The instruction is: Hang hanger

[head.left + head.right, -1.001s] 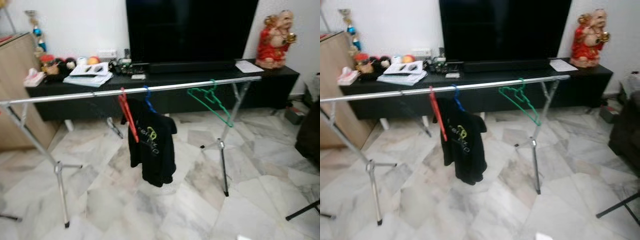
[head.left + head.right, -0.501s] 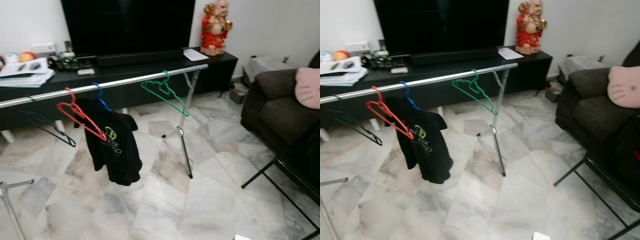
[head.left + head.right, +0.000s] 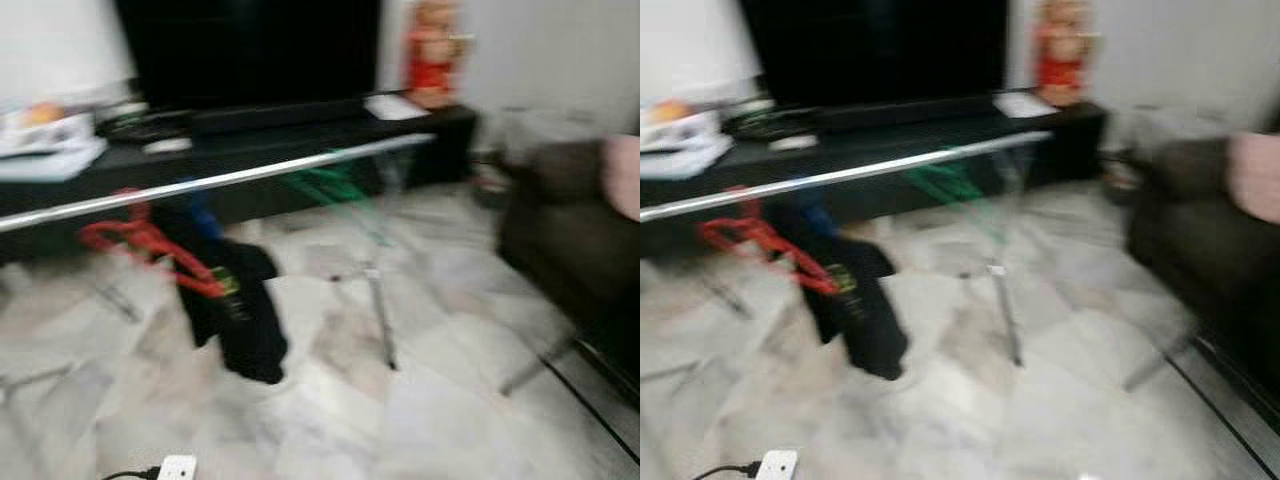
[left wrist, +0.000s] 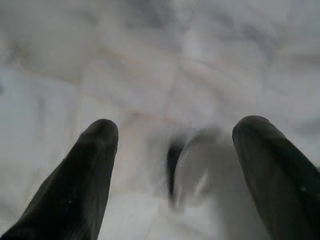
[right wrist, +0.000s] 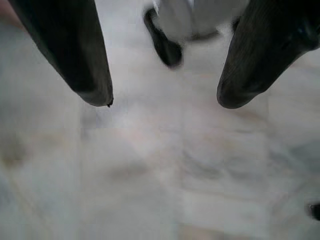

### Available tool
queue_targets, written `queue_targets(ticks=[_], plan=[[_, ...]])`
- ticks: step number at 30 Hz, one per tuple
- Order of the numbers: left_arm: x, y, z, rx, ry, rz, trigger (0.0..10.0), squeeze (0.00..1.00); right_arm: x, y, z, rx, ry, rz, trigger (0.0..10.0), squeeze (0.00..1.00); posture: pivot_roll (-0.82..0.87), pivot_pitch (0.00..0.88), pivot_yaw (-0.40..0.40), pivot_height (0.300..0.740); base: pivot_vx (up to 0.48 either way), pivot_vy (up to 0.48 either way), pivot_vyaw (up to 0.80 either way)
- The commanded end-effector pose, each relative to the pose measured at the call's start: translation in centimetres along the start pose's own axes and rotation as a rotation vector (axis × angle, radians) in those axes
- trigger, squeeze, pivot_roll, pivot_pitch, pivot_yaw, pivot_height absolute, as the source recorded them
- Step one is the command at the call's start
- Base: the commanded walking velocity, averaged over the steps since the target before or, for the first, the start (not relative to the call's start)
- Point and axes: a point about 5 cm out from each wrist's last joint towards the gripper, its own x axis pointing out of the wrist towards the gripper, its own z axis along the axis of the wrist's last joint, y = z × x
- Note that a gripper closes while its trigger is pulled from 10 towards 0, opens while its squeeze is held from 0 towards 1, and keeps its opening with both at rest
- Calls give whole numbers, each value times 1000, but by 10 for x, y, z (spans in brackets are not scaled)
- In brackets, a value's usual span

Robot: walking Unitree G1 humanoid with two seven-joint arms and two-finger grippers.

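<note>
The eye views are blurred. A silver clothes rail [image 3: 220, 180] runs across the room in front of me. On it hang a red hanger [image 3: 150, 245], a blue hanger with a black shirt [image 3: 245, 320] and a green hanger [image 3: 335, 195]. My left gripper [image 4: 175, 135] is open over the marble floor, with nothing between its fingers. My right gripper [image 5: 162, 102] is open over the floor too, and holds nothing.
A black TV bench [image 3: 300, 130] with a dark screen stands behind the rail, a red figurine [image 3: 432, 55] on its right end. A dark sofa [image 3: 575, 220] is at the right. A white piece [image 3: 178, 467] with a cable is part of my left arm.
The whole picture has shifted slightly and blurred, so the camera is moving. The hangers stay on the rail. A white piece of my left arm has come into view at the bottom.
</note>
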Motion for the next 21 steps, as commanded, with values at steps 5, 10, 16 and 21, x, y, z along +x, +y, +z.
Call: queue_targets(ticks=[5,10,16,21], plan=[[-7,12,-23,-8,69,17,10000,0,-1,4,-8,13,16,8,10000,0,-65,0,8,740,190,0,-779],[-8,18,-21,-21,55,13,10000,0,-1,4,-8,14,15,7,10000,0,-65,0,7,740,0,0,-775],[-8,21,-19,-25,45,15,10000,0,-1,4,-8,14,16,5,10000,0,-65,0,7,740,0,0,-769],[-5,11,-14,-12,44,6,10000,0,-1,4,-8,15,15,6,10000,0,-64,0,8,740,0,0,-769]])
